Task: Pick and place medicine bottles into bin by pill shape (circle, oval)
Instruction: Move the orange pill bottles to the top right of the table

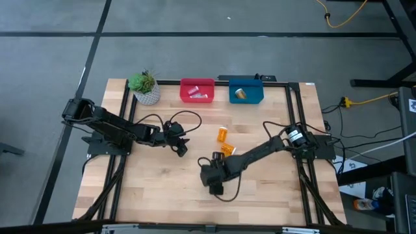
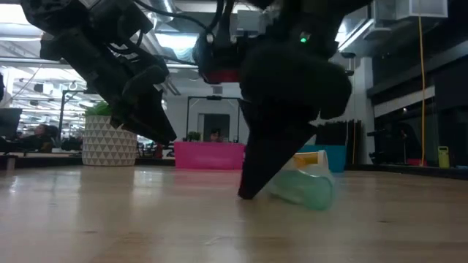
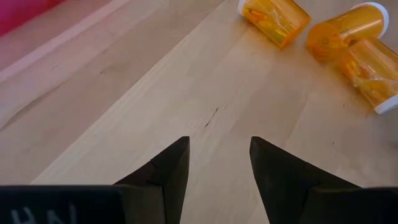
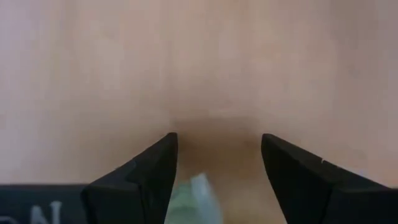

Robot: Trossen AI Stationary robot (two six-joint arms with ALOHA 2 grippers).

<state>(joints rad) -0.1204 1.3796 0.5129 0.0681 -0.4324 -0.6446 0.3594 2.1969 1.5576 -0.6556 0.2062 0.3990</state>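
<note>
Since both tools stand spread with nothing clamped, findings follow.
Right tool (image 1: 217,188): released, tips at the tabletop (image 1: 156,195), straddling a green vial (image 2: 303,188) lying on its side.
Left tool (image 1: 181,149): released, empty, waiting left of centre.
Risk: the vial sits far back between the fingers (image 4: 149,168); closing may roll it out or pinch only its end.
Risk: three orange bottles (image 3: 348,37) lie loose nearby; a sweeping arm could scatter them.
Red bin (image 1: 197,90): pale items inside, kind unclear.
Blue bin (image 1: 246,91): one orange item.
</note>
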